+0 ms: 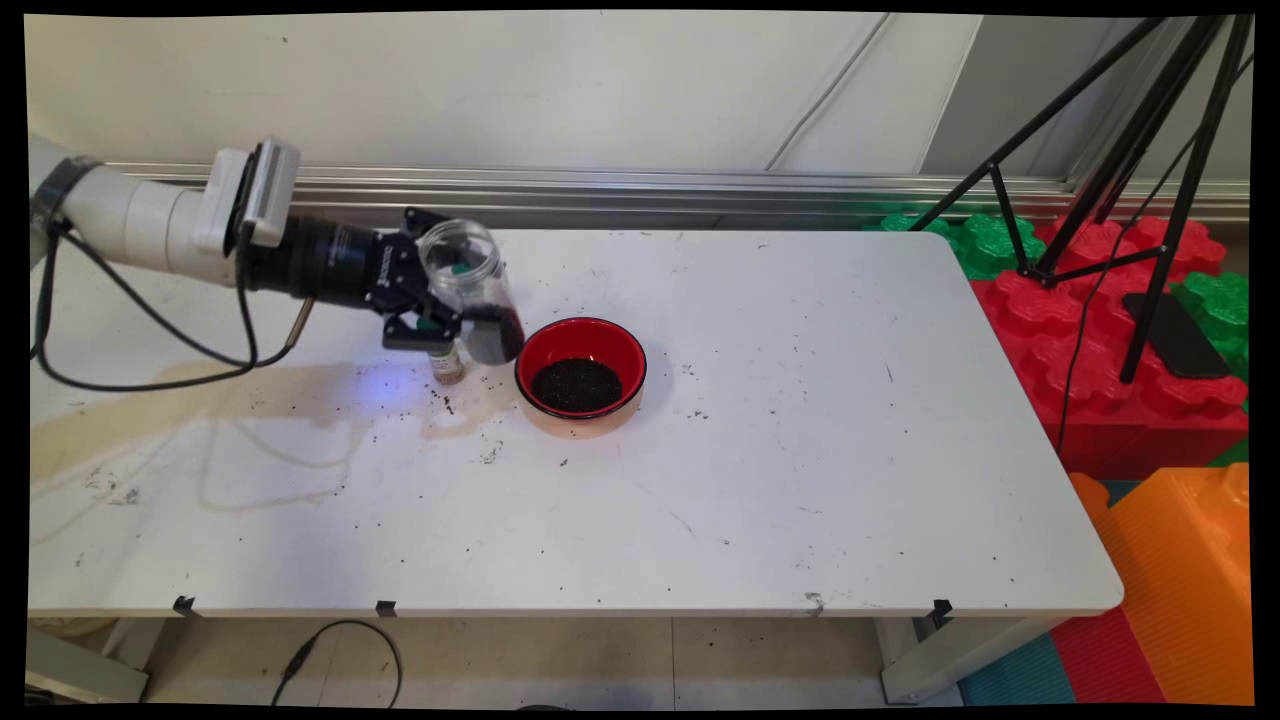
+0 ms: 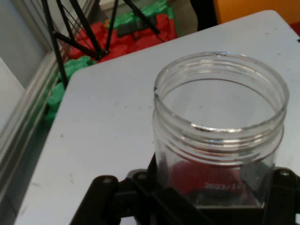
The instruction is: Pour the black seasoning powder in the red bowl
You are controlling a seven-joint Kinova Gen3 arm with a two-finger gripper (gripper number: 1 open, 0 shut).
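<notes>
HAND: hand (image 1: 432, 305) is clamped on a clear jar (image 1: 470, 290), held above the table (image 1: 760, 480) just left of the red bowl (image 1: 580, 367) | RISK: dark grains in jar could be spilled if tilted; small bottle (image 1: 447, 365) below could be knocked.

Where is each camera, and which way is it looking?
Main view: sits above the table's near side, looking down across the white table at the wall; it shows the arm, its gripper holding a clear jar, and a red bowl.
Hand view: rides on the hand, looking along the gripper past the clear jar over the table; only the black linkage shows.
Both show the jar, the table and the red and green blocks.
</notes>
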